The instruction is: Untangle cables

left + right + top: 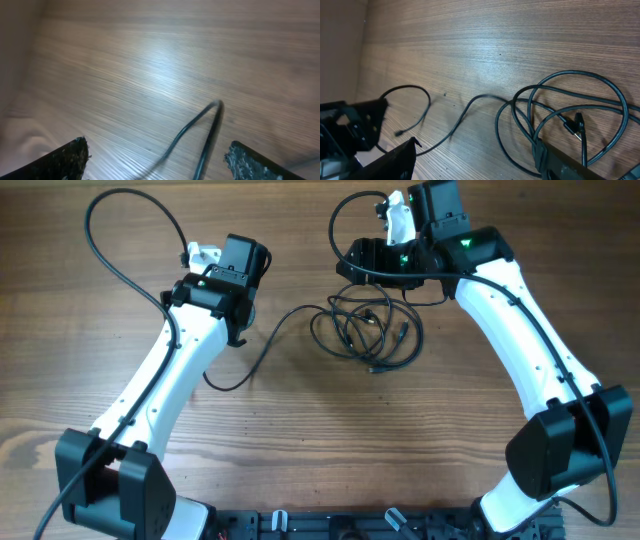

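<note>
While high over the cables [365,330], both arms [170,375] aslant inward, left tool [157,147] and right tool [475,150] wide.

A brown wooden table [300,450] with fine straight grain fills every view, and a soft pale sheen of light [165,65] lies across its surface.

Thin black cables [364,328] — tangled loops at centre, one strand trailing left.

left tool [157,162] jaws spread wide, right tool [475,161] jaws apart, both tilted downward
</note>
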